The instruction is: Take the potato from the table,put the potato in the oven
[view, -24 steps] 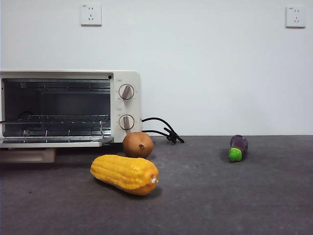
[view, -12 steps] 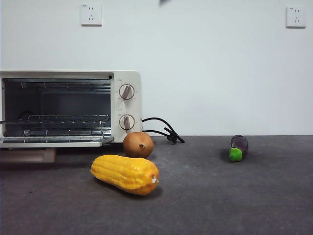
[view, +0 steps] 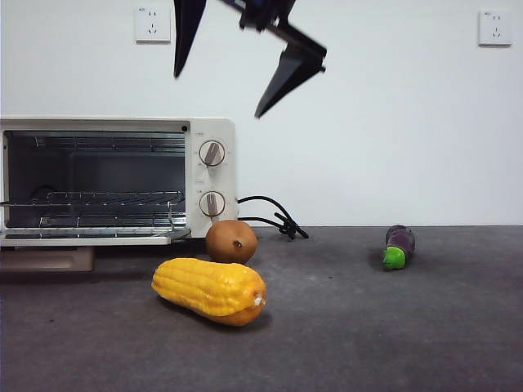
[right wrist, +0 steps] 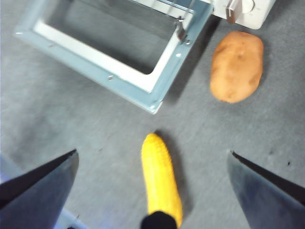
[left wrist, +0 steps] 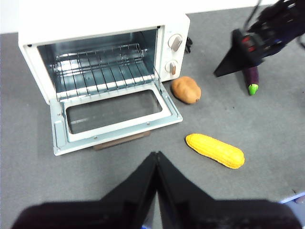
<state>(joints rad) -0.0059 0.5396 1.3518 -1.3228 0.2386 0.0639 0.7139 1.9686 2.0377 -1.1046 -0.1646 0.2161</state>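
In the front view, the right gripper (view: 222, 77) hangs high above the oven and the potato, with its two black jaws spread wide. Its upper part is cut off by the top edge of the picture. The oven (view: 118, 181) stands on the left; its left side is cut off, and the opened door is seen only from the edge, as a thin strip. The potato (view: 231, 242) lies on the table (view: 392, 327), just beside the oven's front right corner and behind the corn cob (view: 209, 290). It looks almost round here, with the dark spot facing the camera. The eggplant (view: 398, 246) lies well apart on the right, green tip toward the camera. A black cord (view: 274, 219) lies behind the potato.

In the left wrist view, the left gripper (left wrist: 156, 160) has its jaws pressed together and holds nothing. The potato is near the corner of the flat open door, and its long axis runs obliquely away from the oven. One black jaw of the other arm hides part of the eggplant.

In the right wrist view, the wide jaws show only as dark blurred wedges at both sides. The potato is an oval, one end pointing to the oven's knob panel. The corn cob lies between the jaws, and its near end is hidden by a dark part.
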